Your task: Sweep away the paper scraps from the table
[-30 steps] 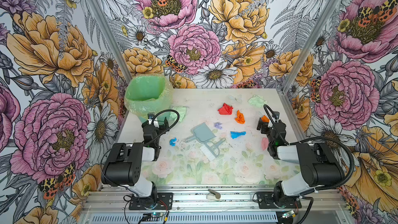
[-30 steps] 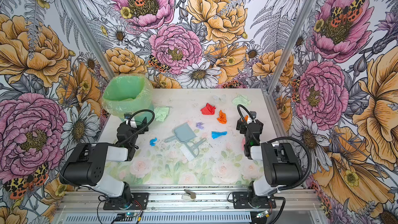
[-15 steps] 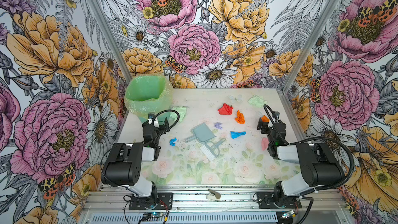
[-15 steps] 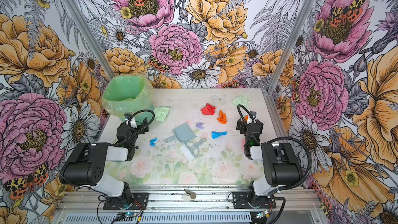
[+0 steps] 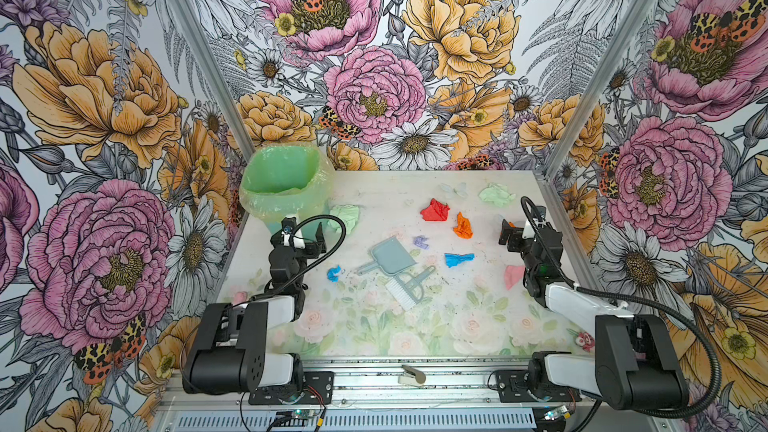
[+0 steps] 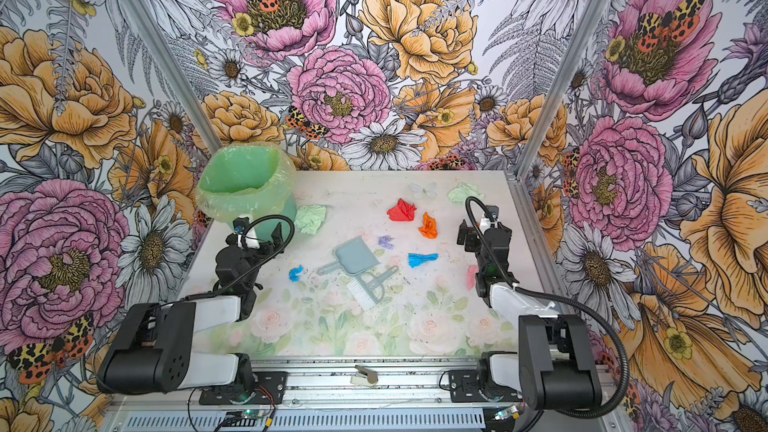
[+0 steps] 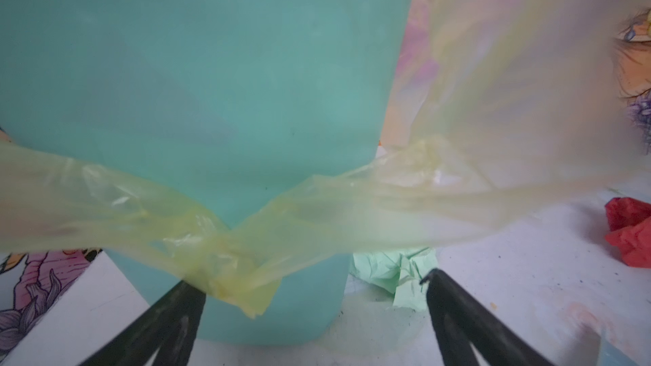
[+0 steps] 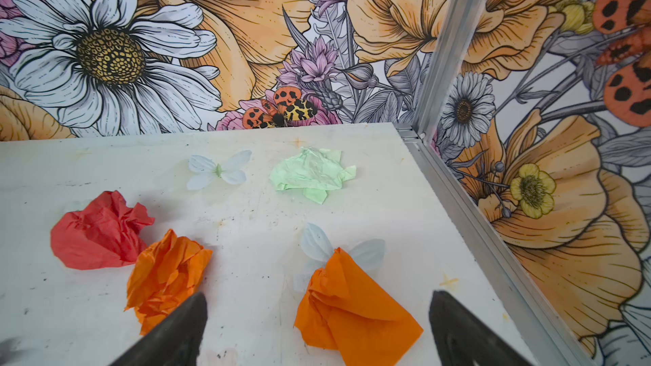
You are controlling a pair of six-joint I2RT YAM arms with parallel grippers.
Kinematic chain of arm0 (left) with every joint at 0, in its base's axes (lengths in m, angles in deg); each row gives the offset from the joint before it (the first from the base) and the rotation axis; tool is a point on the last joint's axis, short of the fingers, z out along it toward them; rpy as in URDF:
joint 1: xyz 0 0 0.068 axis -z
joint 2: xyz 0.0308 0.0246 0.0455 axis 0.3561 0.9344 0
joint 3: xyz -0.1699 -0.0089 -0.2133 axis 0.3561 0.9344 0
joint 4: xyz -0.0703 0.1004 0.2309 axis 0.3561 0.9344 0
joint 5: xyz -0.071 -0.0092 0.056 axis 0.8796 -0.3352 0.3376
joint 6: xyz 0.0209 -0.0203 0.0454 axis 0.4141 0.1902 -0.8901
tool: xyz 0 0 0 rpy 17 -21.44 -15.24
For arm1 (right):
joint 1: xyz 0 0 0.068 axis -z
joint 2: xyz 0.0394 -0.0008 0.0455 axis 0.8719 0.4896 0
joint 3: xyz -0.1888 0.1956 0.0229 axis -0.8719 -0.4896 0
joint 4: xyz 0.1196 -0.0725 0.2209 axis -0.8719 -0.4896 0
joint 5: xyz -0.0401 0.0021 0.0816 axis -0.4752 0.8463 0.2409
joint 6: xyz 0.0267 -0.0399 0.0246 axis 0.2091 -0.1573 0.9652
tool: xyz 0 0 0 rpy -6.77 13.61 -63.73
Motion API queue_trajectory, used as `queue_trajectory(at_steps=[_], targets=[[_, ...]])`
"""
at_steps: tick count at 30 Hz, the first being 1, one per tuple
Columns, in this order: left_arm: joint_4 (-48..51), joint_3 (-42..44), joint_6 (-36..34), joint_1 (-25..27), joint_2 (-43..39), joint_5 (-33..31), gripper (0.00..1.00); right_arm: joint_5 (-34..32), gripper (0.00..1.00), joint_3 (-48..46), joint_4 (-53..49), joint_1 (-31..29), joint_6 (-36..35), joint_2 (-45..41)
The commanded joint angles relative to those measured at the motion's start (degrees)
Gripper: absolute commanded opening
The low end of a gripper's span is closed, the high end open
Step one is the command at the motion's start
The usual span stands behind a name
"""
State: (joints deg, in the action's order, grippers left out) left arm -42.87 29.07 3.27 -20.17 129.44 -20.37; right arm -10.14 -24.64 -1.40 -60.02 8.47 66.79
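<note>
In both top views, looking down on the table [image 5: 386,201] and finding the left gripper [image 5: 302,229] held just in front of the bin [image 5: 282,184], fingers spread, gripping nothing. Finding the right gripper [image 5: 517,229] near the right edge, likewise spread and empty. Showing the dustpan [image 5: 390,257] and brush [image 5: 405,288] lying mid-table between the arms, touched by neither. Showing the red scrap [image 5: 435,210], orange scrap [image 5: 462,226], lilac scrap [image 5: 420,241] and blue scrap [image 5: 458,260] lying beyond and right of the dustpan. Also showing the small blue scrap [image 5: 333,273] to the dustpan's left, near the left arm, and the pink scrap [image 5: 514,276] beside the right arm, behind its fingers.

In the left wrist view, catching the knotted liner [image 7: 218,265] hanging against the bin wall, just ahead of the wide-set fingers [image 7: 169,322]. Showing the pale green scrap [image 7: 394,272] lying by the bin's base, close to one fingertip, and the red scrap [image 7: 630,234] farther off. Leaving all but a corner of the dustpan, and the brush, out of frame.

In the right wrist view, revealing a second orange scrap [image 8: 352,311], barely visible from above, lying on the table below the gap between the spread fingers [image 8: 176,329], ungripped. Showing the orange scrap [image 8: 165,276] just ahead of one fingertip, the red scrap [image 8: 98,230] just beside it, and the far pale green scrap [image 8: 311,174] well ahead, near the back corner.
</note>
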Motion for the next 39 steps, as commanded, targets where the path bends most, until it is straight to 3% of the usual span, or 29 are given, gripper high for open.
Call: queue_trajectory(at_steps=[1, 3, 8, 14, 19, 27, 39], targets=[[10.59, -1.02, -1.38, 1.85, -6.42, 1.12, 0.99, 6.00, 1.00, 4.26, -11.90, -0.16, 1.12, -3.91], [17.21, -2.50, -1.67, 3.69, -9.49, 0.73, 0.99, 8.66, 1.00, 5.57, -15.28, -0.26, 1.91, -5.42], [30.26, -4.73, -3.04, 11.18, -14.50, -7.73, 0.99, 13.37, 1.00, 8.42, -22.64, -0.40, 2.85, -7.71], [40.89, -7.07, -5.01, 21.27, -20.79, -14.86, 0.99, 20.14, 1.00, 12.47, -31.02, -0.75, 3.45, -8.50], [51.19, -10.76, -3.25, 25.80, -26.33, -14.49, 0.99, 27.46, 1.00, 15.16, -35.38, -2.47, 4.96, -7.70], [55.60, -10.87, 2.56, 30.40, -33.21, -6.84, 0.99, 27.73, 1.00, 17.73, -39.67, -6.07, 5.38, -6.54], [63.24, -11.30, 9.21, 35.73, -34.86, -8.98, 0.99, 27.84, 1.00, 18.30, -41.80, -7.83, 5.31, -5.32]])
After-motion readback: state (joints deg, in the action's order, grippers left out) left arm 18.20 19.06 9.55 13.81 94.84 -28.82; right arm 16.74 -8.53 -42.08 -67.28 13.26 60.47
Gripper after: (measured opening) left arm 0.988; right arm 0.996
